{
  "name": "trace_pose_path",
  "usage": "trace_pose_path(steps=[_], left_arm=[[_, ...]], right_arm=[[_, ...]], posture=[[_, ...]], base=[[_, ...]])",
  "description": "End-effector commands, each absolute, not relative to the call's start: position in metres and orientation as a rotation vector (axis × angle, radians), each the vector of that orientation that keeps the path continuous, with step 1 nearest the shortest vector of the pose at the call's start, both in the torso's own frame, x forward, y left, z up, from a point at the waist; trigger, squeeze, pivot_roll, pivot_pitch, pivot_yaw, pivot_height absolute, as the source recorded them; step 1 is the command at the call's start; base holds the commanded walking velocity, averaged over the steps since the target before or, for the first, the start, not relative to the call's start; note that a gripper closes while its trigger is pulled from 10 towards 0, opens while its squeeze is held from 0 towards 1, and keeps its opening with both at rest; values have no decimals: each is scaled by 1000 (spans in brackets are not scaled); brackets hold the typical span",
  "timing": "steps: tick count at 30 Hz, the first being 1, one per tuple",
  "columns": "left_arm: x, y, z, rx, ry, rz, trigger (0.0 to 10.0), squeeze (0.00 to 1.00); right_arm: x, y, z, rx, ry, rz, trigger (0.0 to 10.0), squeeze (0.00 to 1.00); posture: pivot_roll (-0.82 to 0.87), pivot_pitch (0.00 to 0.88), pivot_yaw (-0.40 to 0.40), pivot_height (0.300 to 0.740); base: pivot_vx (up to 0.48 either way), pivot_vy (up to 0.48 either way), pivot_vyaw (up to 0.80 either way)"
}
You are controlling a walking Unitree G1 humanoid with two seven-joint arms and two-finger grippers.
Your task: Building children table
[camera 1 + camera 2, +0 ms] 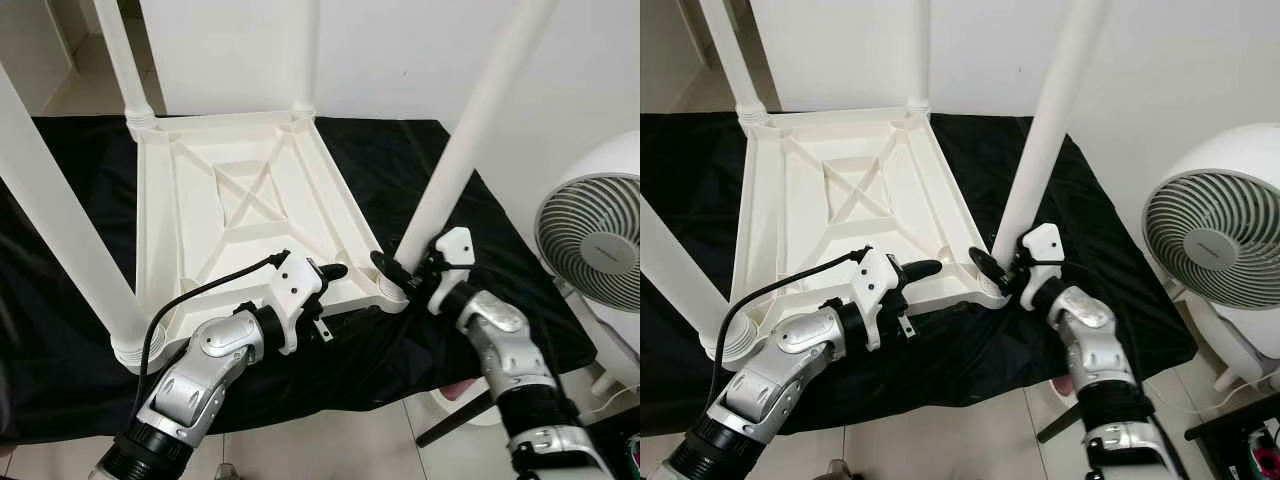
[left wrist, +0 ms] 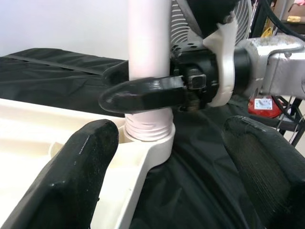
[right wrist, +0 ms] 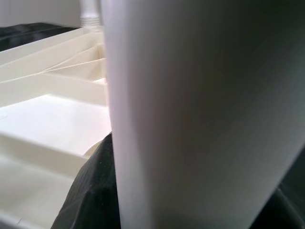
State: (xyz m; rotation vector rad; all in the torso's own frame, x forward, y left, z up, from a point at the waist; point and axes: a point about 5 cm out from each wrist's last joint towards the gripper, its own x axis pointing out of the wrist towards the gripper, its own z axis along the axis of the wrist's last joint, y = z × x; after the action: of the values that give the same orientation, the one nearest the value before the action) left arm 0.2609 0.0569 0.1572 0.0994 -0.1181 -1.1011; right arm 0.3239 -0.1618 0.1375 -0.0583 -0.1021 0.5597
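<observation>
Black cloth [image 1: 420,160] covers a table so the white table top [image 1: 240,215] can lie upside down on it, legs pointing up. At the cloth's near edge the right gripper [image 1: 395,272] is clamped on the near-right leg [image 1: 470,140], likely screwing it into its corner socket [image 2: 150,143]. The left gripper [image 1: 335,272], fingers apart, waits just beside.

We find the tabletop [image 1: 240,215] lying upside down on a cloth [image 1: 420,170] spread over a table, a leg [image 1: 470,130] standing in each corner. The right gripper [image 1: 392,272] sits at the near right leg, the left gripper [image 1: 325,285] just left of it. A fan [image 1: 595,235] stands far right.
</observation>
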Motion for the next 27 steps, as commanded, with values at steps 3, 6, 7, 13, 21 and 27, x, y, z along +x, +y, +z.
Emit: trace_pose_path(steps=[3,6,7,13,21,27], left_arm=[[254,53,152,86,-91,-1157,10000,0],[253,52,151,82,-89,-1158,10000,0],[253,52,151,80,-88,-1158,10000,0],[253,52,150,77,-85,-1149,10000,0],[251,52,149,75,-82,-1153,10000,0],[252,52,149,79,-80,-1157,10000,0]], right_arm=[[316,-144,118,56,-3,312,0,0],[313,-132,118,111,-2,219,0,0],[313,-128,119,112,-5,178,0,0],[311,-114,121,126,-2,95,0,0],[308,-117,120,103,16,100,10000,0],[310,-136,128,112,-19,134,10000,1000]], posture=[[31,58,-62,740],[31,58,-66,740],[31,58,-66,740],[27,53,-72,740],[23,47,-74,740],[22,36,-72,740]], base=[[0,0,0],[0,0,0],[0,0,0],[0,0,0],[0,0,0],[0,0,0]])
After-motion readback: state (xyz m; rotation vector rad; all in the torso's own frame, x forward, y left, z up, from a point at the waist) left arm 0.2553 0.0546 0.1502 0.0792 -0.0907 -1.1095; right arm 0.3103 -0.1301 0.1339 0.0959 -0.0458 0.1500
